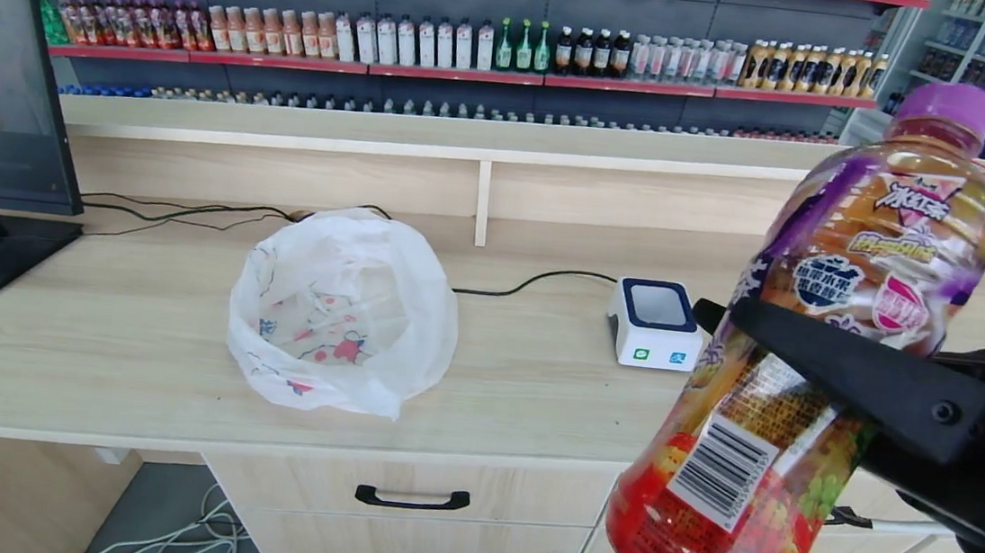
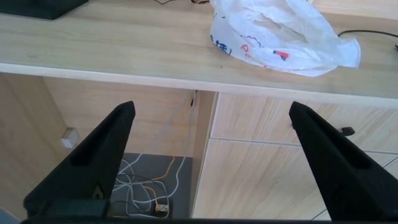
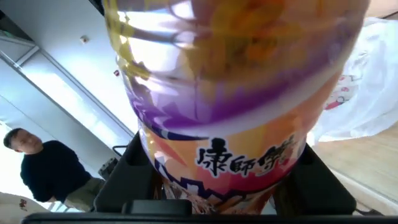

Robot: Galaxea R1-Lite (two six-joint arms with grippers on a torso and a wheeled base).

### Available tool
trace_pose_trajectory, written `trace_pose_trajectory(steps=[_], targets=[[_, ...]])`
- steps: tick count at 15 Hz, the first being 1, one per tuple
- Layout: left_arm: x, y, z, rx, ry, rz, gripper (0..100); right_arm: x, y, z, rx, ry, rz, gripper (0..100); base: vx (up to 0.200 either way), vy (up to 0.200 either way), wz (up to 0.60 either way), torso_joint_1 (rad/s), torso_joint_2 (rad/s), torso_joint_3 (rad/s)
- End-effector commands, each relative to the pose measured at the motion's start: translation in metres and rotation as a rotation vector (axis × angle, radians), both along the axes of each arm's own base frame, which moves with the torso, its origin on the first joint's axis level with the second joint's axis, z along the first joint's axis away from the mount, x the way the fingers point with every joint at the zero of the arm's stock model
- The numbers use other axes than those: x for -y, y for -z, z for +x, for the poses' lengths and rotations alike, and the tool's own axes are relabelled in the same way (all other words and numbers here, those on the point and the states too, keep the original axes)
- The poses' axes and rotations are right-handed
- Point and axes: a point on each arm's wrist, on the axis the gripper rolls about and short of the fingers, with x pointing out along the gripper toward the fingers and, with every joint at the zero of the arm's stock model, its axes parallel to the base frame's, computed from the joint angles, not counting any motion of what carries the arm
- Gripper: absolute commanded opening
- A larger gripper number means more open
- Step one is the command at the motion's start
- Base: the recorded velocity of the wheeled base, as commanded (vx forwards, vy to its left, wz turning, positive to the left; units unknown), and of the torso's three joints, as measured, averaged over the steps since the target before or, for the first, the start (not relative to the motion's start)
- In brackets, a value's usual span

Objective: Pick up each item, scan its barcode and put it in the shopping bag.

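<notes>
Closest to the lens is the bottle (image 1: 894,234), a purple-capped drink filling the four o'clock part of the head view. It is well off the desk (image 1: 88,346) and tilted, with its cap toward one o'clock and its base toward seven. The right hand (image 1: 775,344) is clamped on it across the middle. One black finger lies over the label, and the other is hidden behind it. In the right wrist view the bottle (image 3: 236,93) sits tight between two dark fingers, so the grip looks firm.

A mid-body grip leaves the lower label bare, where the barcode (image 1: 720,466) shows. The barcode faces back toward the robot and slightly down, not toward the scanner (image 1: 653,322). The scanner stands on the desk at about ten o'clock from the bottle's waist, with its window turned up. Judging by this, the scan is the step in hand. The wrist probably has to roll the label over and bring it above that window, though the angle here makes it hard to say how much.

The right arm comes in from three o'clock, with the forearm roughly level and the fingers pointing toward nine.

The shopping bag (image 1: 343,312) lies at nine o'clock from the scanner, with its mouth slumped open and upward, ready to take a drop from above. A cable runs from the scanner behind the bag.

The left hand (image 2: 211,109) has its fingers wide apart with nothing between them. It is parked low in front of the desk's edge and the cupboard fronts, and the bag (image 2: 280,37) lies on the desk beyond it.
</notes>
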Motion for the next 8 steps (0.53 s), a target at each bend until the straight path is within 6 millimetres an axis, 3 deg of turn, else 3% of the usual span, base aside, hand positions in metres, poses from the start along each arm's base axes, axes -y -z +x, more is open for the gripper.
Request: trace_pose_trajectory(steps=[1, 8], targets=[[0.000, 0.000, 0.000, -0.001, -0.001, 0.000, 100, -0.009, -0.008, -0.005, 0.002, -0.060, 0.029, 0, 0.000, 0.000, 0.00, 0.000, 0.00, 0.000], [0.000, 0.000, 0.000, -0.001, -0.001, 0.000, 100, -0.033, -0.027, -0.014, 0.019, -0.185, 0.081, 0, 0.000, 0.000, 0.00, 0.000, 0.00, 0.000]])
